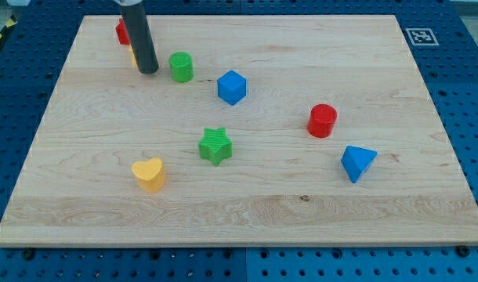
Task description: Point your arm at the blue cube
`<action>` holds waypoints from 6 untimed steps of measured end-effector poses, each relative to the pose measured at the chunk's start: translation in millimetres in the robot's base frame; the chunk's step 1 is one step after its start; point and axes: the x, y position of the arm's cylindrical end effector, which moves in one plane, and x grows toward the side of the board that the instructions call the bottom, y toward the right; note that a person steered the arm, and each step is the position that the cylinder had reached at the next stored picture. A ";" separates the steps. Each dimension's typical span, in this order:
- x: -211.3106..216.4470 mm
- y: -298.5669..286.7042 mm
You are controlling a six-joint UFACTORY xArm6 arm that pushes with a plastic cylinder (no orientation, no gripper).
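Note:
The blue cube sits on the wooden board above the middle, a little to the left. My tip rests on the board near the view's top left, well to the left of the blue cube. A green cylinder stands between my tip and the blue cube, just to the right of the tip. The rod partly hides a red block and a sliver of an orange or yellow block behind it.
A green star lies near the middle. A yellow heart lies at lower left. A red cylinder and a blue triangular block lie at the right. A marker tag sits at the board's top right corner.

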 end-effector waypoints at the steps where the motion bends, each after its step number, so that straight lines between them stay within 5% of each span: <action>1: -2.2 -26.3; 3: 9.1 -25.5; 5: 97.9 76.5; 6: 96.2 104.5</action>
